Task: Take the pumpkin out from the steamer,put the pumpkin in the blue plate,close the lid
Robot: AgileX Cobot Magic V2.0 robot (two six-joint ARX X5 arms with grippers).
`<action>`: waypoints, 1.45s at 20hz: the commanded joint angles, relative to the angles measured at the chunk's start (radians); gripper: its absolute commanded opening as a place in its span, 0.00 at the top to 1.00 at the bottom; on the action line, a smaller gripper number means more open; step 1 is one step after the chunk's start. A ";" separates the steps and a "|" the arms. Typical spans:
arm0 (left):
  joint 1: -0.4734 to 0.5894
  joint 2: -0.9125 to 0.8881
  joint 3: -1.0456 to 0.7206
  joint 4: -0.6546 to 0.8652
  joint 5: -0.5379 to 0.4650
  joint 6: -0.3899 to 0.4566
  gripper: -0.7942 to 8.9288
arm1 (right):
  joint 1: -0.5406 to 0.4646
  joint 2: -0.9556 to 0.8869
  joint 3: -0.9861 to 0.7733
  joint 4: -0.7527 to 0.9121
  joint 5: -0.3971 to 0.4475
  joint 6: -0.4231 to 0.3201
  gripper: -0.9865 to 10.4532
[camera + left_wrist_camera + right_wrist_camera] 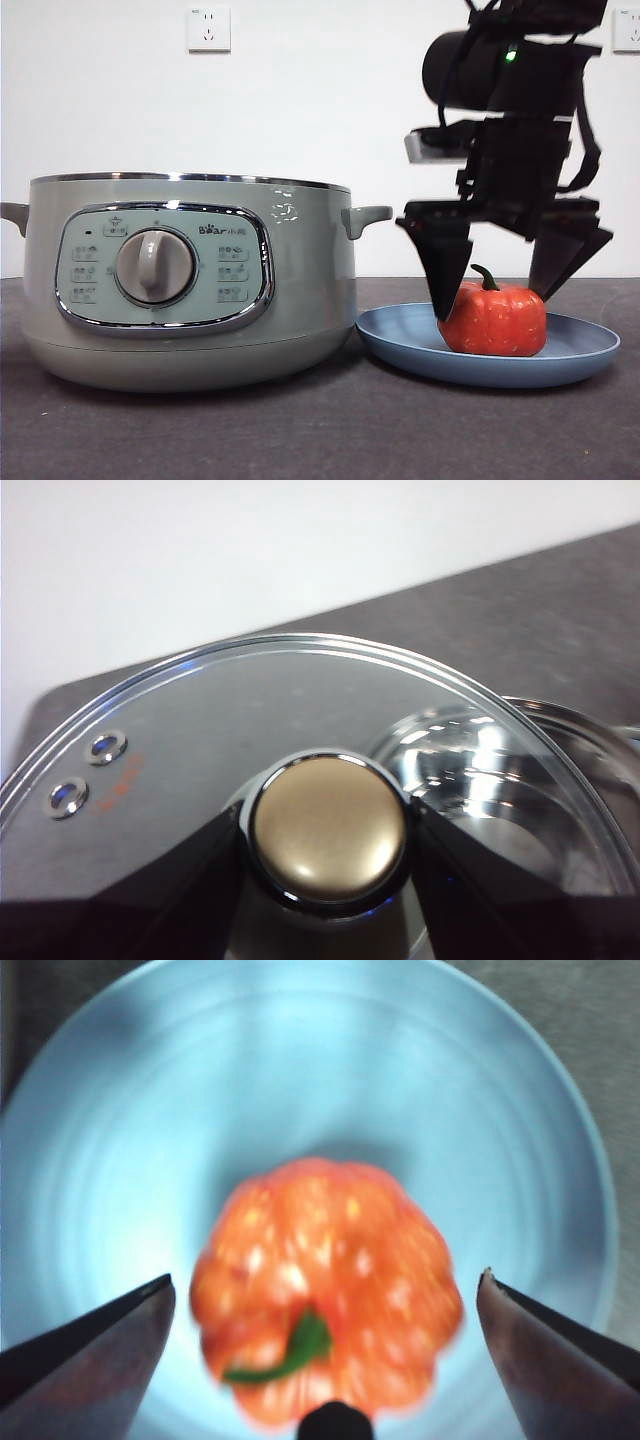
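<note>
On the left of the counter (200, 430), the steamer (185, 280) stands uncovered in the front view, control panel forward; no lid shows on its chrome rim there. The left wrist view shows the left gripper (328, 880) clamped on the round knob of the lid (300, 720), one black jaw pressed against each side of the knob. Through and past the glass, part of the steamer's shiny inner bowl is visible, so the lid appears to be held near the pot but offset from its opening. How high it is held cannot be determined.

Just beside the steamer, to the right, the blue plate (575, 355) lies flat on the counter. The pumpkin (495, 318) sits upright in the plate, stem up. The right gripper (500, 285) hangs directly above it, jaws spread wide, one on each side of the pumpkin. In the right wrist view neither jaw touches the fruit, so the pumpkin is released.

Task status, judged from this arrangement:
1. Pumpkin removed from steamer: done.
2. Pumpkin placed in blue plate: done.
3. Lid closed: outstanding. The left gripper must centre the lid over the steamer rim, lower it until seated, then release.
</note>
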 commanded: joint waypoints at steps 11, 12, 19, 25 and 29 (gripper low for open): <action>0.000 0.404 0.009 0.278 0.267 -0.011 0.93 | 0.000 -0.480 -0.010 -0.081 0.003 0.013 0.47; -0.001 0.439 0.009 0.295 0.288 -0.013 0.93 | 0.000 -0.523 -0.010 -0.081 0.005 0.013 0.47; -0.006 0.584 0.009 0.361 0.327 -0.033 0.93 | -0.001 -0.696 -0.010 -0.081 0.009 0.013 0.47; -0.018 0.647 0.009 0.374 0.356 -0.040 0.93 | -0.001 -0.714 -0.010 -0.082 0.010 0.013 0.47; -0.024 0.680 0.009 0.350 0.380 -0.039 0.93 | -0.001 -0.714 -0.010 -0.082 0.010 0.013 0.47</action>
